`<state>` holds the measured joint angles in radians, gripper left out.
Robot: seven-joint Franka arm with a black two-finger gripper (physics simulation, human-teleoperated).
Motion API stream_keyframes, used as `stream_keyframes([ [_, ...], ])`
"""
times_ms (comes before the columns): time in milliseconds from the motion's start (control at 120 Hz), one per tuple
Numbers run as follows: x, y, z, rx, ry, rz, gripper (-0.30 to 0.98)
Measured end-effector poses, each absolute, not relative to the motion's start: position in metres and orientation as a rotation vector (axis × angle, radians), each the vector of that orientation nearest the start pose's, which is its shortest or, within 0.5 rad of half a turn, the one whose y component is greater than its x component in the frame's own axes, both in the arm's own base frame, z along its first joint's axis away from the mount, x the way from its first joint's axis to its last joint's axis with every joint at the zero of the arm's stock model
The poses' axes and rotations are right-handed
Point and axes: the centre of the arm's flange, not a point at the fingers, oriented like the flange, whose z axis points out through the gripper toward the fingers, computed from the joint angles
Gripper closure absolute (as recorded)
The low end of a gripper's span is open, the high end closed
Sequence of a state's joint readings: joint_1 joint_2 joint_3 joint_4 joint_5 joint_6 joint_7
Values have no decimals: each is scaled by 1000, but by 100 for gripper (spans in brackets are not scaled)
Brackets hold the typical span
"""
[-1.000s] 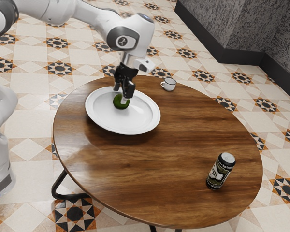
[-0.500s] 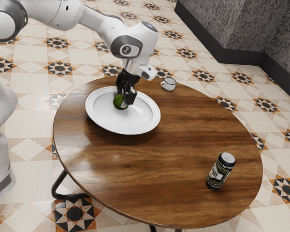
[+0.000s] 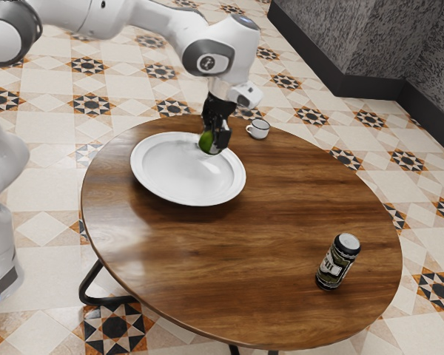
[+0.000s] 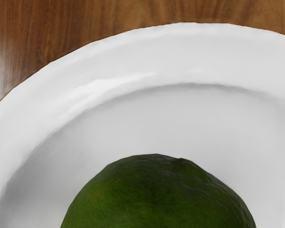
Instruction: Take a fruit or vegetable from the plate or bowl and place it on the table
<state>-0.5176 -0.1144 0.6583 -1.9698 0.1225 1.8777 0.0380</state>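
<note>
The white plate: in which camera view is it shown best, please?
The exterior view, because the plate shows nearly its whole rim there. The wrist view gives a closer look at one curved part, with the green fruit in front.

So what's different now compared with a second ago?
The green fruit has moved toward the exterior view's right and the far rim of the white plate, carried by the gripper, which has closed on it; it looks lifted. The plate, the mug and the can stayed put.
</note>
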Motion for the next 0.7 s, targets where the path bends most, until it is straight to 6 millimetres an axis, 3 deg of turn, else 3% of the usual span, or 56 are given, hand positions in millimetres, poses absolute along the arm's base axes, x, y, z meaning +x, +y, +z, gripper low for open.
stream_keyframes([
  [75,552,66,542,-3053,-30,-93,37],
  [150,582,34,556,-3017,18,-146,37],
  [267,627,-32,562,-2992,109,-201,38],
  [367,659,-78,553,-2991,164,-224,37],
  [525,682,-93,524,-3055,176,-183,36],
  [700,683,-102,520,-3089,203,-169,11],
])
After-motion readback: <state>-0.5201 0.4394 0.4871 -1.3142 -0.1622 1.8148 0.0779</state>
